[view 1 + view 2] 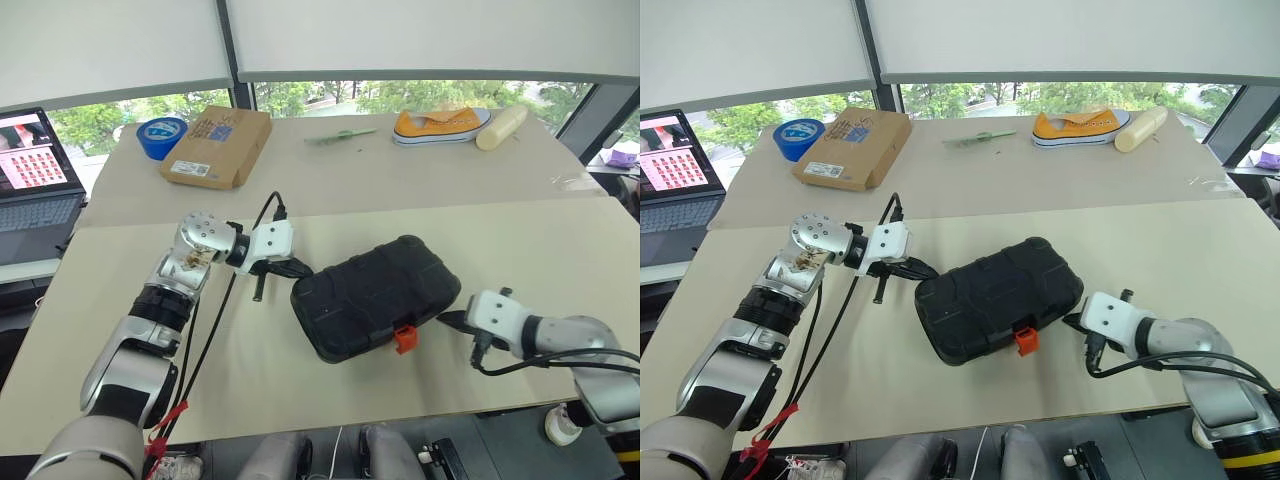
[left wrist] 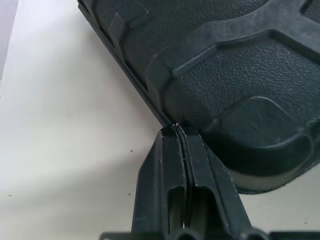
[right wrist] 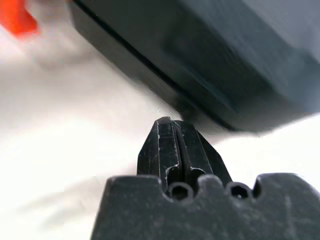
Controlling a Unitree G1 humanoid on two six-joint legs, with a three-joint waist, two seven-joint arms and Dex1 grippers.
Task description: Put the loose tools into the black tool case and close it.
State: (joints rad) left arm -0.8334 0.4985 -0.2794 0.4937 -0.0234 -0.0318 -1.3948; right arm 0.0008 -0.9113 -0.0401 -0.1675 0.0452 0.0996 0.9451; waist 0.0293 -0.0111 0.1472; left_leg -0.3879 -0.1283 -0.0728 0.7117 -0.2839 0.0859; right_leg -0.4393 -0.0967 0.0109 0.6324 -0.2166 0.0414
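Our left gripper (image 1: 300, 268) is squeezed shut with nothing in it, its tip at the left end of the one black tool case (image 1: 378, 295). We see the case closed, lying on the table (image 1: 560, 250) between our two grippers, its one orange latch (image 1: 404, 339) facing us. Our right gripper (image 1: 450, 321) is shut and empty too, at the case's right end.

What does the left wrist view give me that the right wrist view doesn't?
Left wrist view: the left gripper, shut, its tips at the seam of the closed black tool case, with the textured ribbed shell seen close.

Right wrist view: the right gripper, shut, near the case's lower edge, and the orange latch off to one side.

Both: the case's dark seam line, the pale table beneath, and a shut gripper holding nothing.
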